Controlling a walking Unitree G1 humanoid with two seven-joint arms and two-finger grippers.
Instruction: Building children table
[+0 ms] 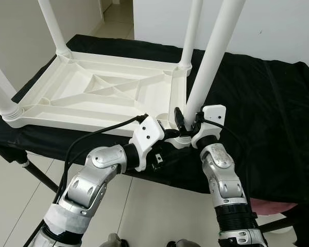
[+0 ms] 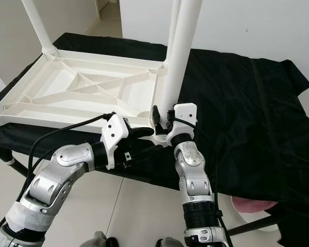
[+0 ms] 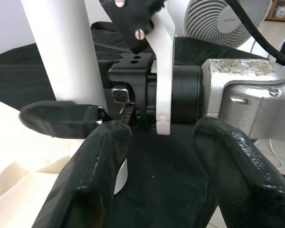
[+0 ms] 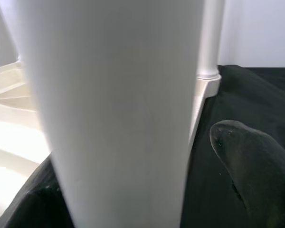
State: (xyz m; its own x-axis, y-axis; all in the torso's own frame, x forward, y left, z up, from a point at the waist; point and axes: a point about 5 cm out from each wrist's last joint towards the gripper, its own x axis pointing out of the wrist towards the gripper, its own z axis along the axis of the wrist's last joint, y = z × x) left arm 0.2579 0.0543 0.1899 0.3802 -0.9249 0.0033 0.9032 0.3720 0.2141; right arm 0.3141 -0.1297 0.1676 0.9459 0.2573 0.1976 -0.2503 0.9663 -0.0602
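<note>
Basically, left eye view: showed white tabletop (image 1: 103,92) lying upside down on black-draped work table (image 1: 262,103), underside ribs up. Counted three legs standing in corner sockets: far-left leg (image 1: 52,25), far-right leg (image 1: 191,33), near-left leg (image 1: 1,90). Found fourth leg (image 1: 212,56) upright at near-right corner, right at the front edge of the work table. Placed right gripper (image 1: 188,122) astride that leg's base, left gripper (image 1: 170,135) just beside it, aimed at the same corner.

Right eye view: matched the same layout, nothing extra.

Left wrist view: showed left fingers (image 3: 95,175) spread wide, nothing between them. Caught one right finger (image 3: 61,116) next to the fourth leg. Spotted a fan (image 3: 223,21) well behind.

Right wrist view: put the fourth leg close up between the right fingers (image 4: 251,166), spread apart, that one standing clear of the leg with dark cloth showing in the gap. Not gripping, as far as visible.

Progress, judged: nearly done, all four legs up. Probably left: seating or tightening the fourth leg, then flipping the table upright. Couldn't confirm whether it was fully seated.

Room: tight at the near-right corner, overhanging edge and floor drop just below the grippers. Had bare cloth to the right, wall close behind.
</note>
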